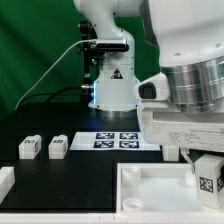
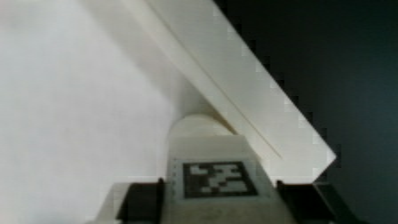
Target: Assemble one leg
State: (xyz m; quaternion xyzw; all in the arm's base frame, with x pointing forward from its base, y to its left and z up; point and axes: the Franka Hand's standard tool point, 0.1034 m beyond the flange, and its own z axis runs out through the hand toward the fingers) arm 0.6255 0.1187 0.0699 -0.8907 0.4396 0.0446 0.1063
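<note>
My gripper (image 1: 205, 163) is at the exterior view's right, shut on a leg (image 1: 208, 178), a small white block with a black-and-white tag. It holds the leg over the right corner of the large white panel (image 1: 150, 190). In the wrist view the leg (image 2: 217, 172) sits between the dark fingers (image 2: 146, 203) of the gripper (image 2: 221, 208). Its far end is at the panel's inner corner, beside the raised rim (image 2: 249, 90). Whether it touches the panel I cannot tell. Two more legs (image 1: 29, 147) (image 1: 58, 146) lie on the black table at the left.
The marker board (image 1: 118, 139) lies flat in front of the arm's white base (image 1: 112, 85). Part of another white piece (image 1: 5, 181) shows at the lower left edge. A green backdrop stands behind.
</note>
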